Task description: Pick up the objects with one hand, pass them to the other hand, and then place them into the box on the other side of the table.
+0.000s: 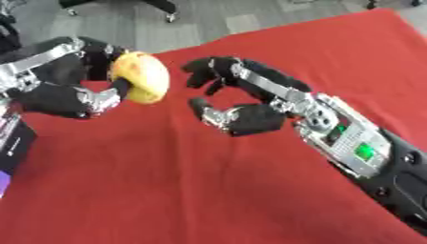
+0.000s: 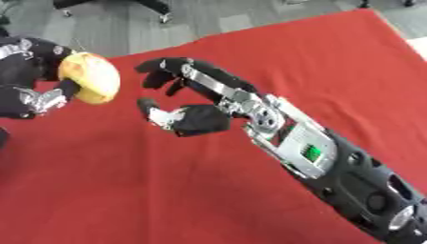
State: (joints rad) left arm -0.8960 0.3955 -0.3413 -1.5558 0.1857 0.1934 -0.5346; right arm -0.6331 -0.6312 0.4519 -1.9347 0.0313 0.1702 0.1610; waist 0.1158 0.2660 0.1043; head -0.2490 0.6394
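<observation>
Fingers of the left hand (image 1: pixel 71 93) curl around a yellow ball (image 1: pixel 142 76) above the red table's (image 1: pixel 208 190) left edge. Just beside it the right hand (image 1: pixel 238 102) waits spread wide (empty). Only boxing remains.

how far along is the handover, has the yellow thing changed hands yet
Pickup looks done: the left hand is curled round the yellow fruit, held above the red cloth. The pass is done: the right hand sits open beside it, with a gap, not touching. Left: placing it in the box, which is not clearly in view.
</observation>
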